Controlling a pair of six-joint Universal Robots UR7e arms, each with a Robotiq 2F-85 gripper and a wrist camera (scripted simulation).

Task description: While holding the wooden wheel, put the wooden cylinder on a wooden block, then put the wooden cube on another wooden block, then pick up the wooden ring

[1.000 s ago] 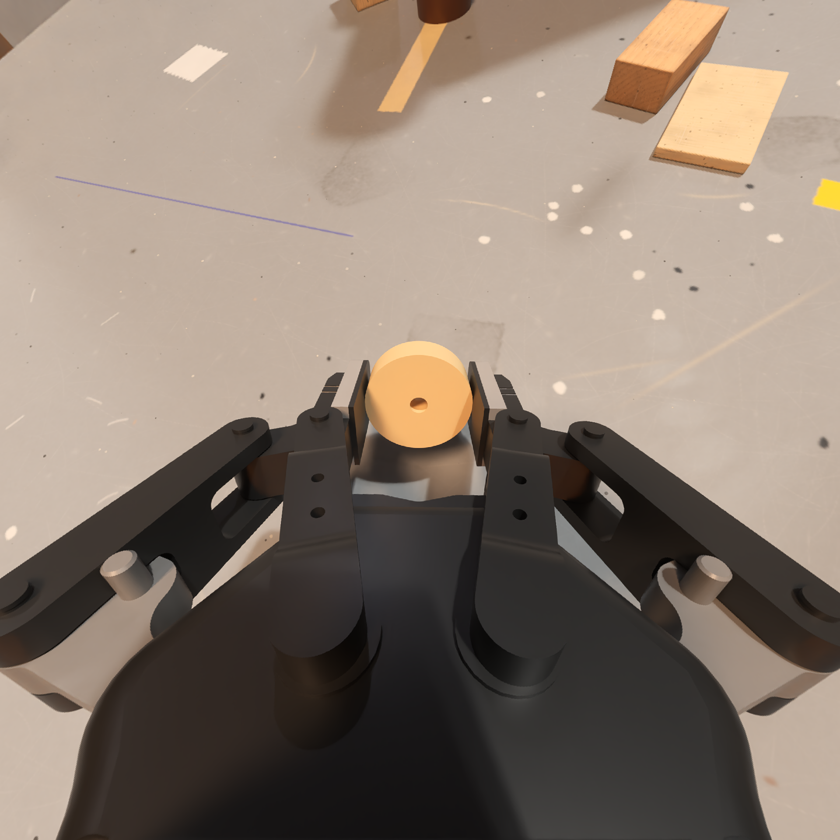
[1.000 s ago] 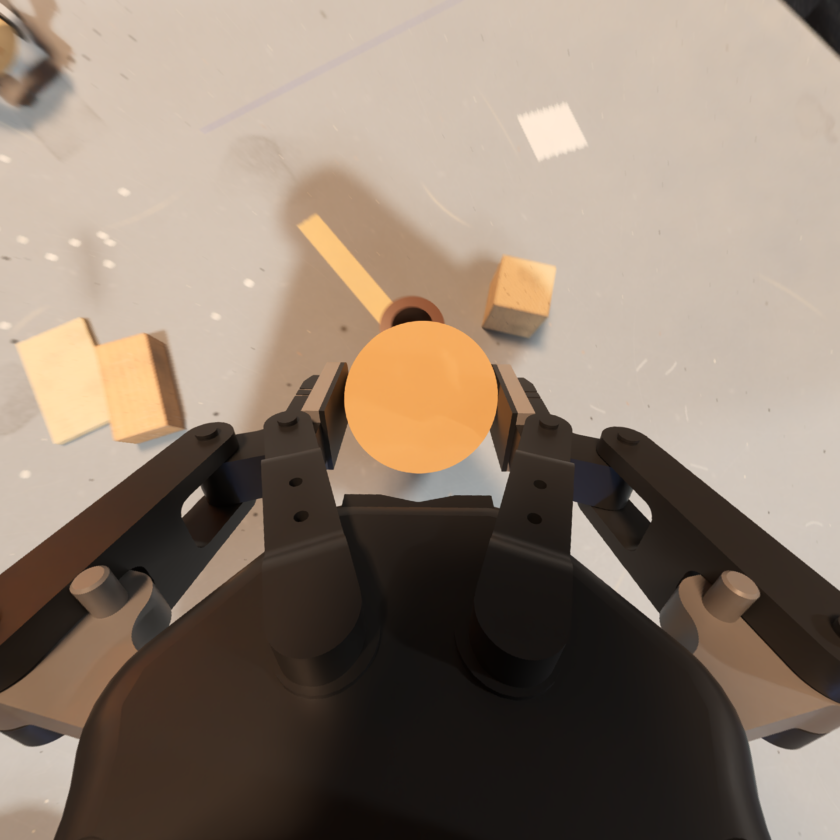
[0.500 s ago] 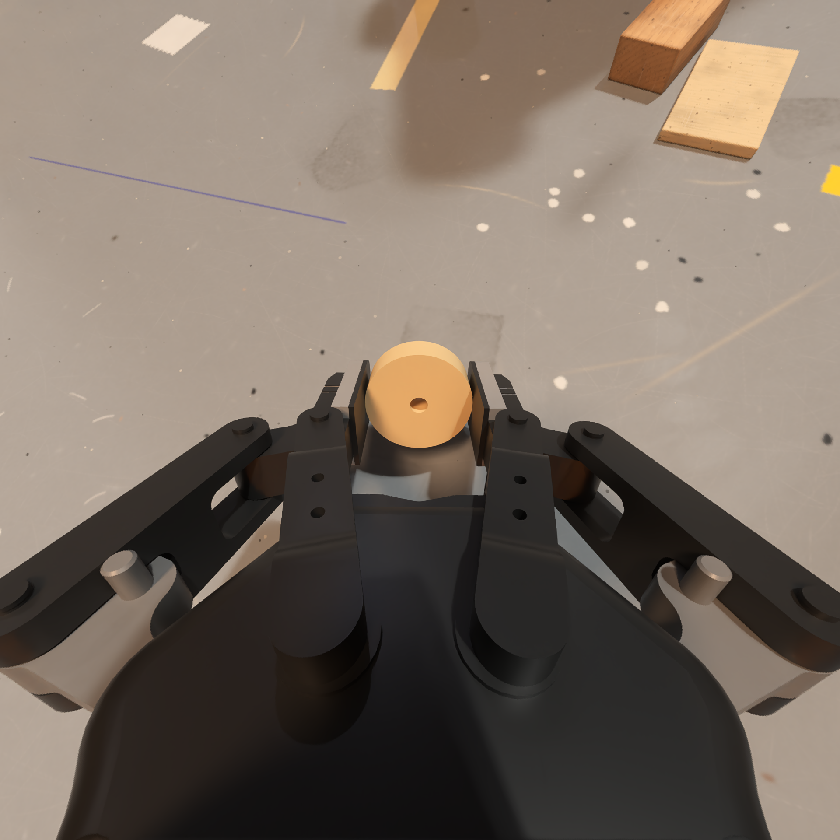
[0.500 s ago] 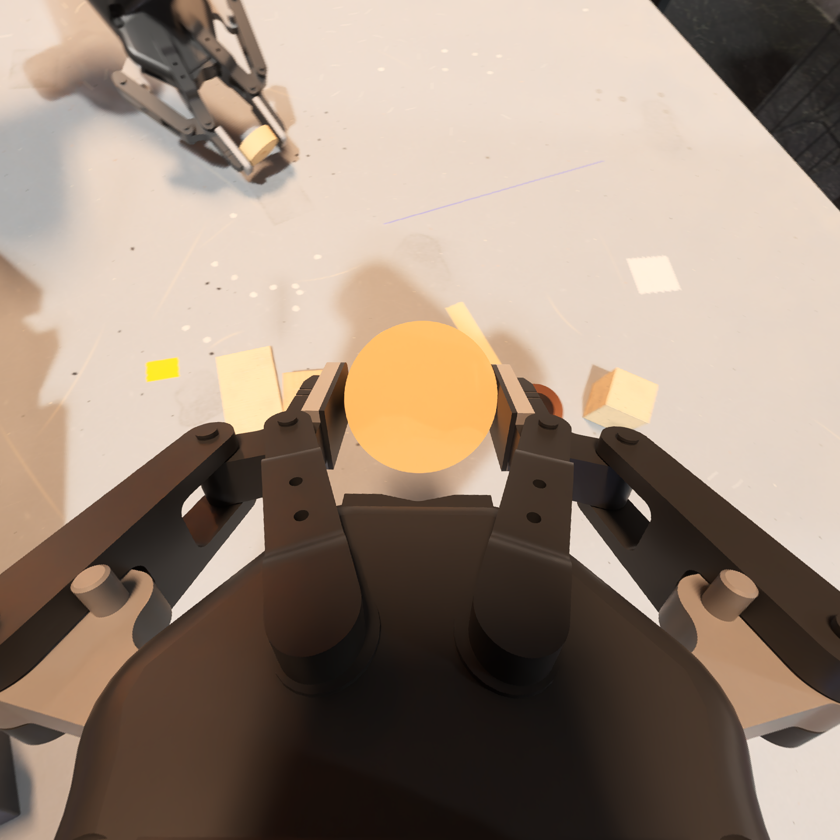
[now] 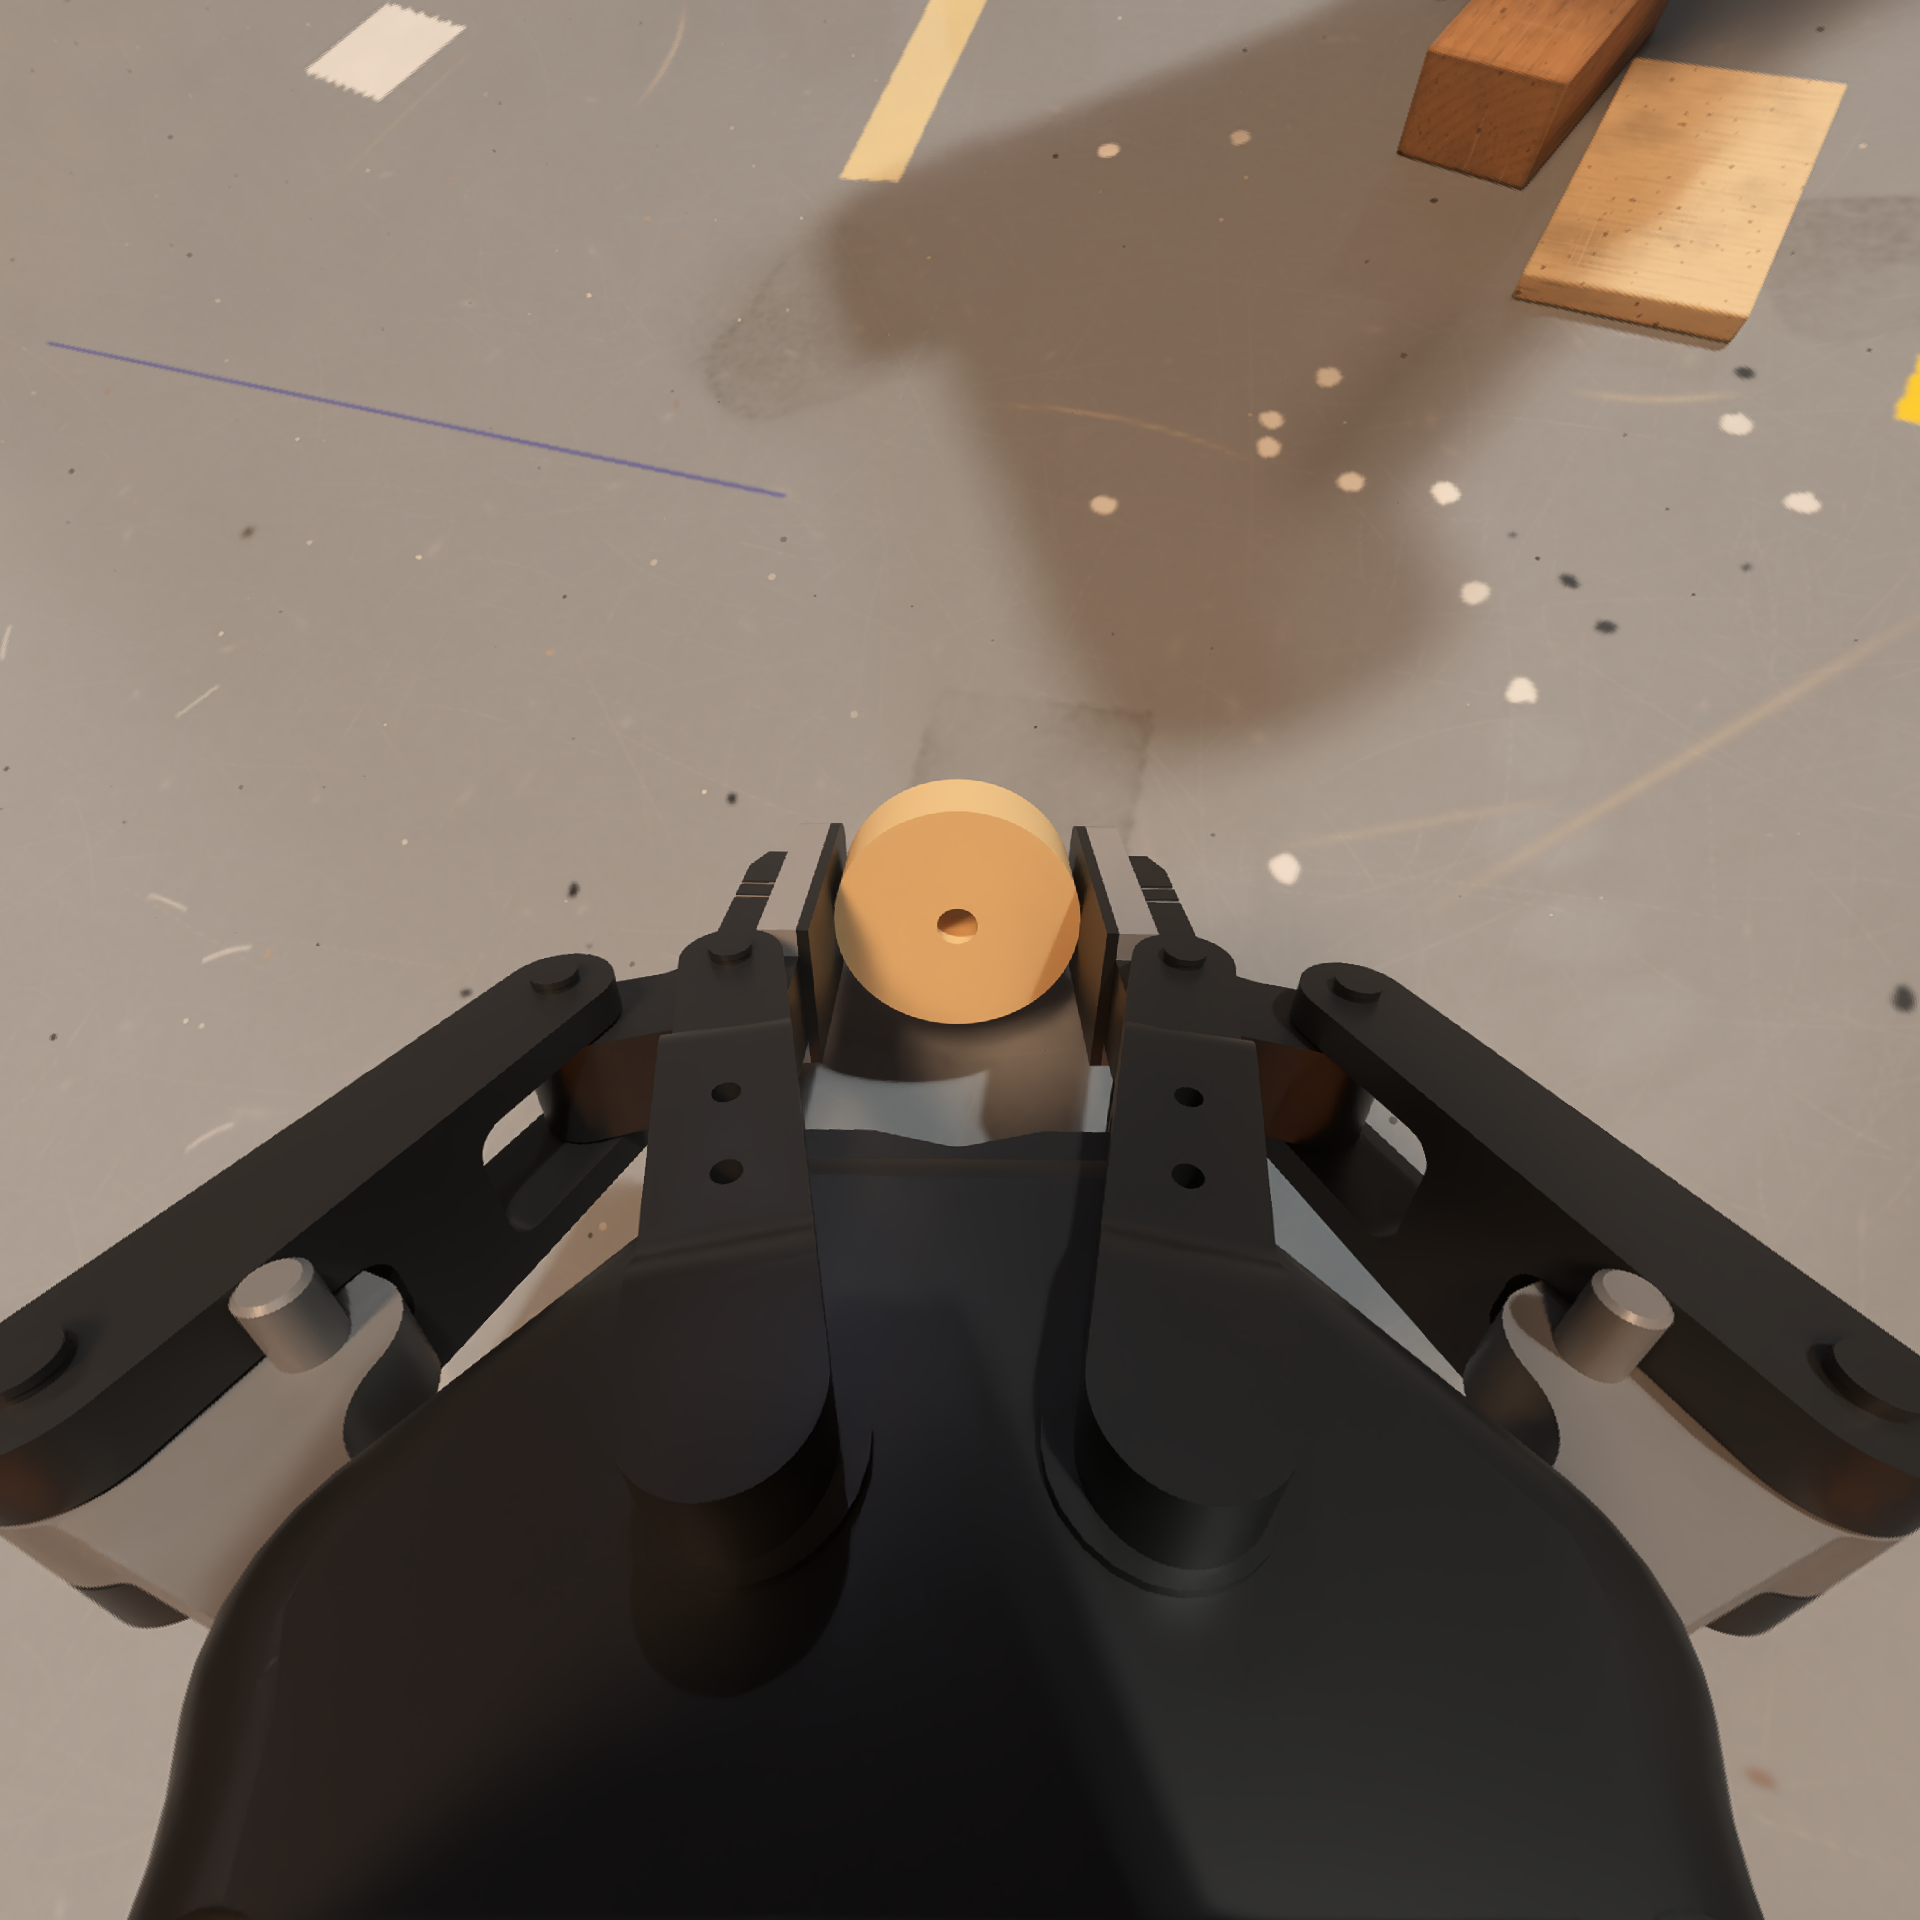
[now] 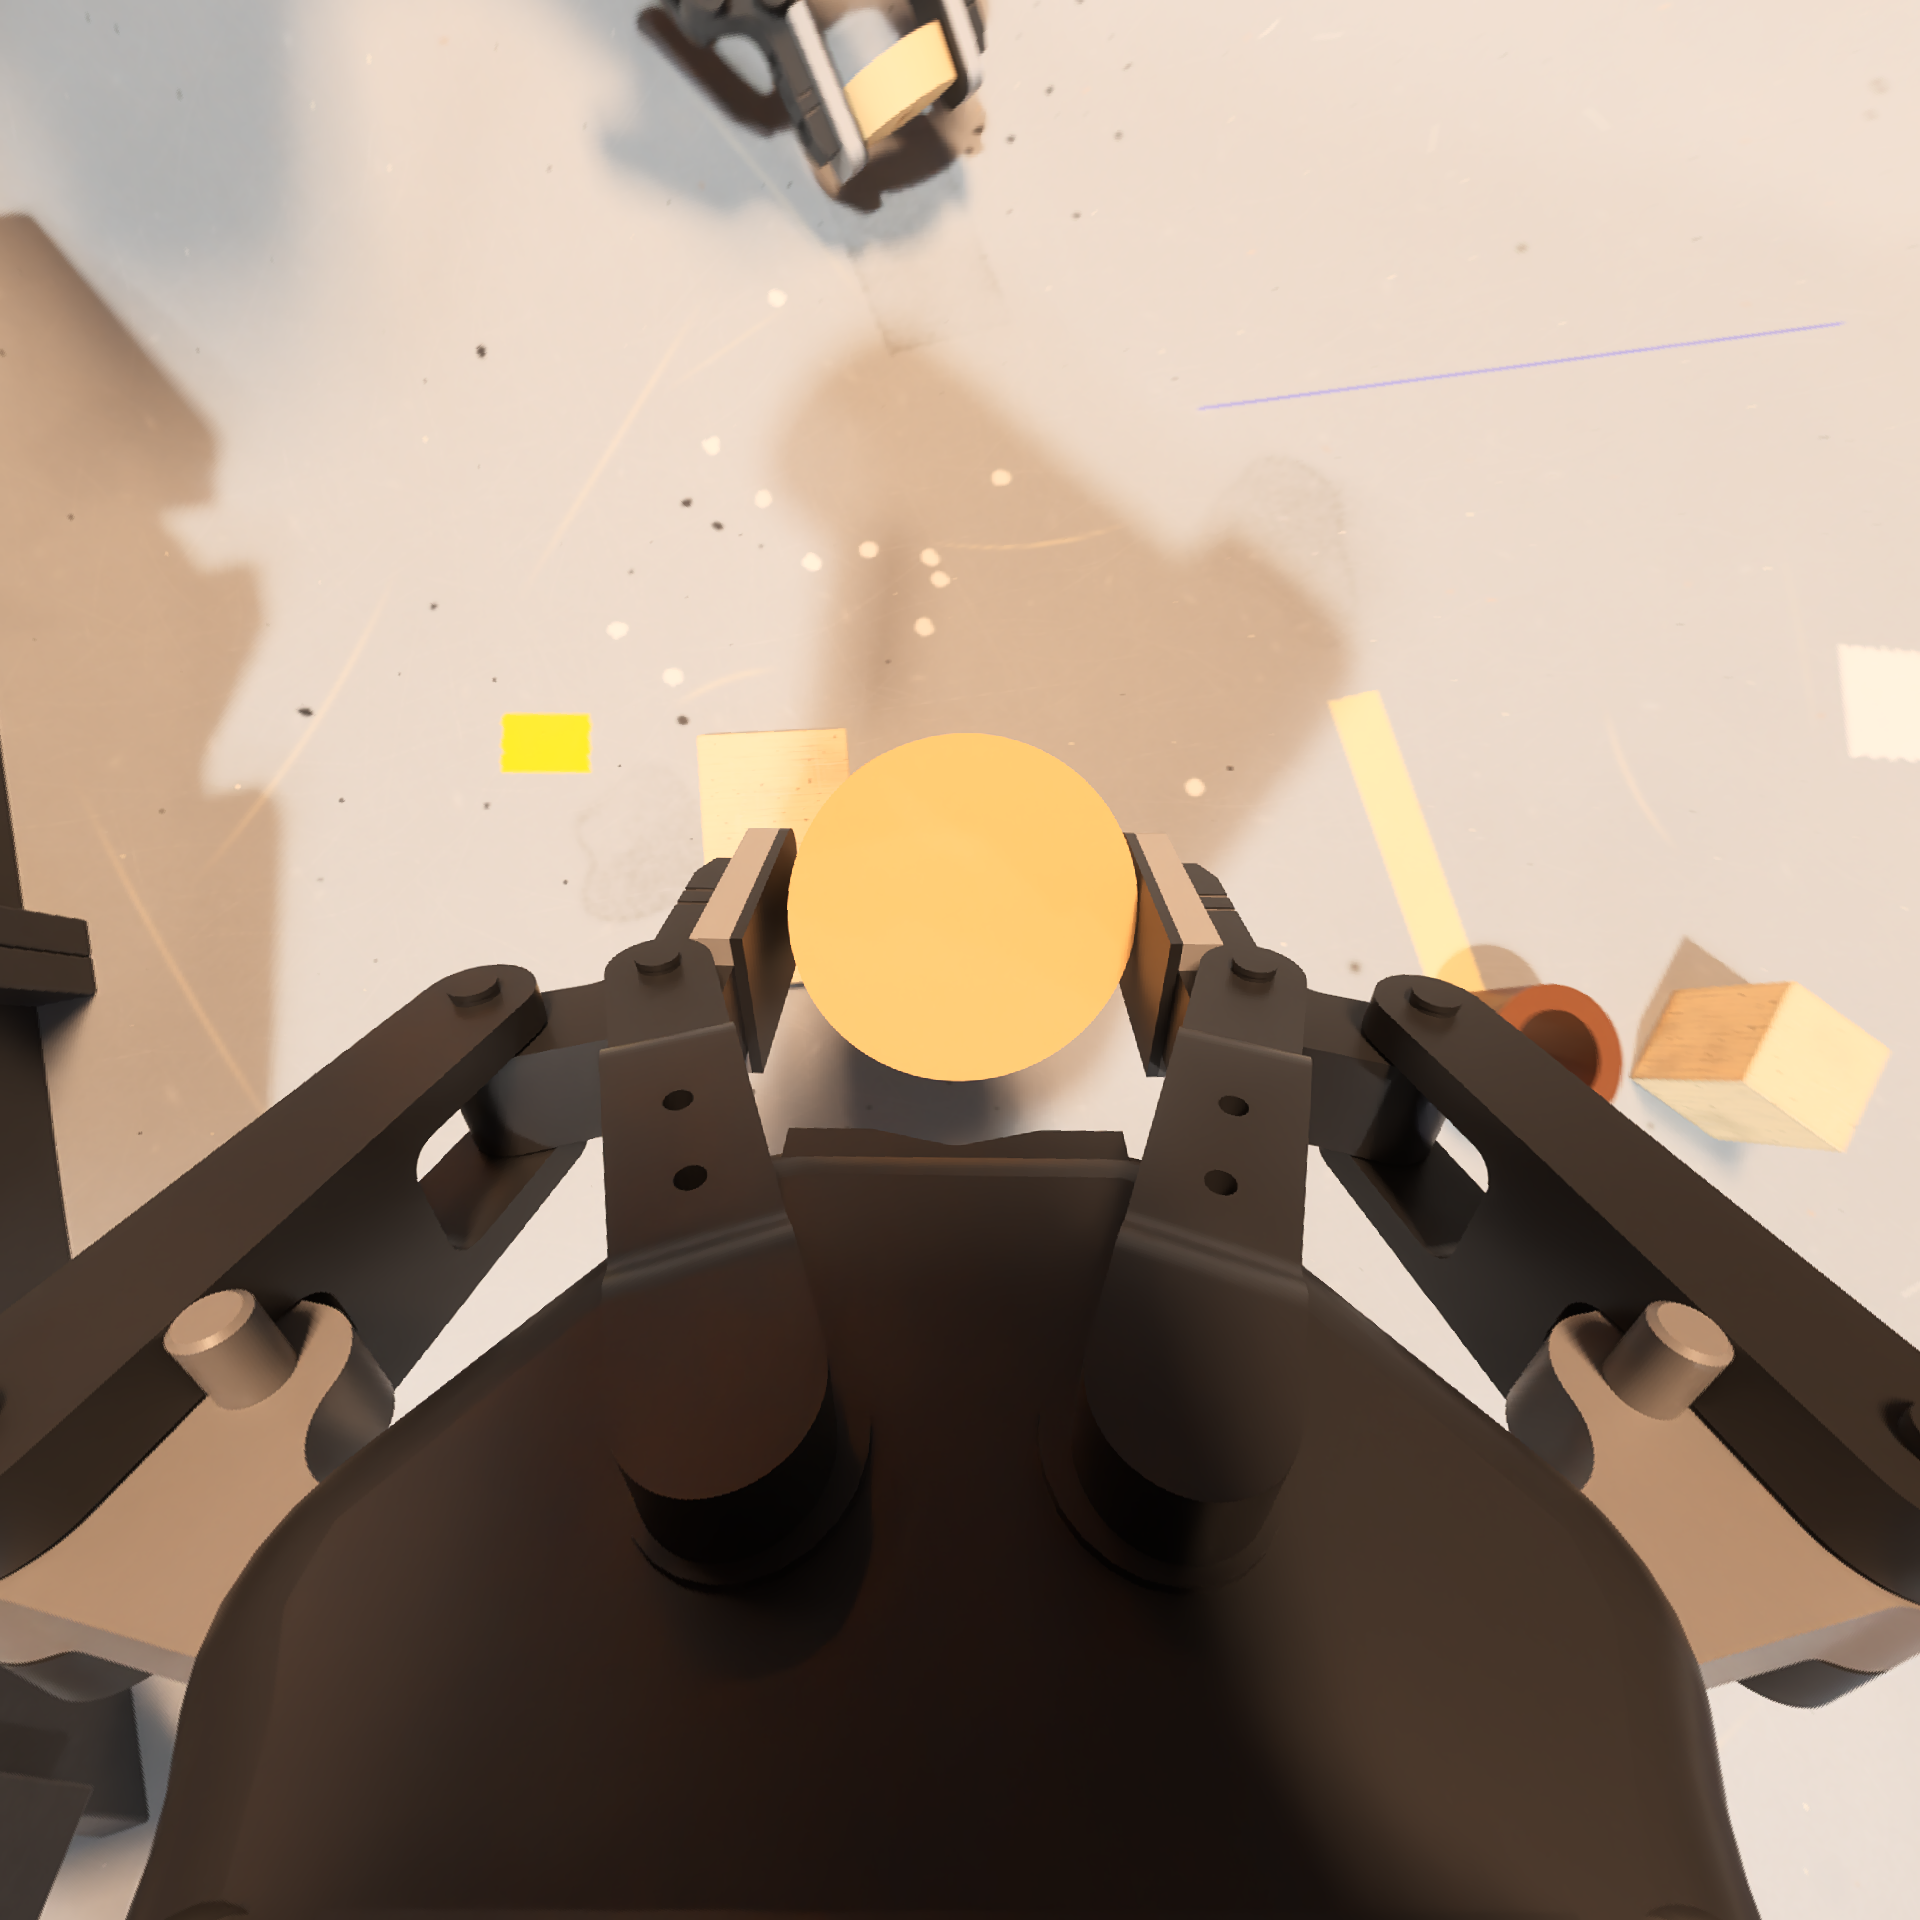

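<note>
My left gripper (image 5: 956, 868) is shut on the pale wooden wheel (image 5: 956, 925), whose centre hole faces the camera, and holds it above the table. My right gripper (image 6: 961, 894) is shut on the wooden cylinder (image 6: 961, 935), seen end-on as a round orange face. A flat pale block (image 6: 764, 779) lies just beyond the cylinder and is partly hidden by it. The brown ring (image 6: 1564, 1023) and the pale cube (image 6: 1756, 1060) lie at the right. In the left wrist view a dark brown block (image 5: 1507, 83) lies beside the flat pale block (image 5: 1683, 197) at the top right.
A pale yellow strip (image 6: 1403, 831) lies flat near the ring, and it also shows in the left wrist view (image 5: 914, 94). A yellow patch (image 6: 545, 743) and a white patch (image 5: 384, 52) mark the table. A dark structure (image 6: 31, 956) stands at the left edge.
My right gripper has carried the cylinder away from the ring and cube toward the flat block, so they now sit at the right. The left gripper has barely moved and keeps the wheel.
</note>
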